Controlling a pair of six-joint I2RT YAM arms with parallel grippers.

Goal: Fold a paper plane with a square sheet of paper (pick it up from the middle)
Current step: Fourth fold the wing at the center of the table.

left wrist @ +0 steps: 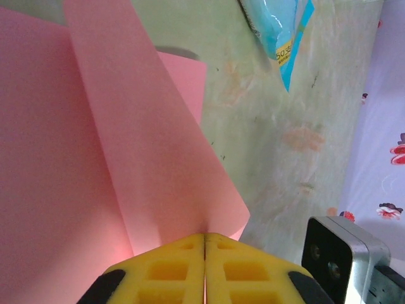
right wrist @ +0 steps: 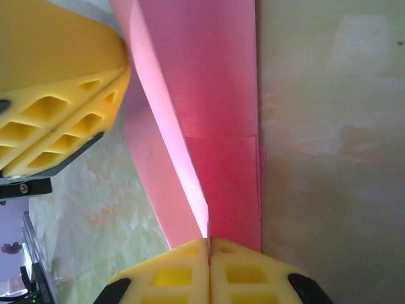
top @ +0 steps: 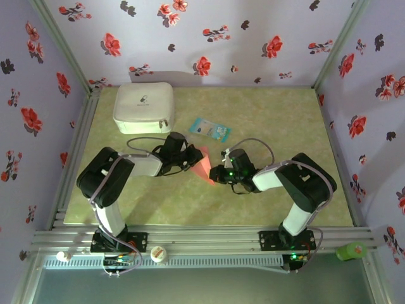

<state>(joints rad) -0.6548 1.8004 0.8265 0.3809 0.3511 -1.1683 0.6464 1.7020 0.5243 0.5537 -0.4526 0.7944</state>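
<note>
Although the square sheet of paper (left wrist: 145, 164), held over the middle of the desk (top: 266, 114), already carries folded flaps, no plane yet. My left hand (left wrist: 204, 239) is pressed, shut, against a flap, my right hand (right wrist: 209, 242) clamped near the paper's tip. Remaining, I judge: the final folds.
</note>
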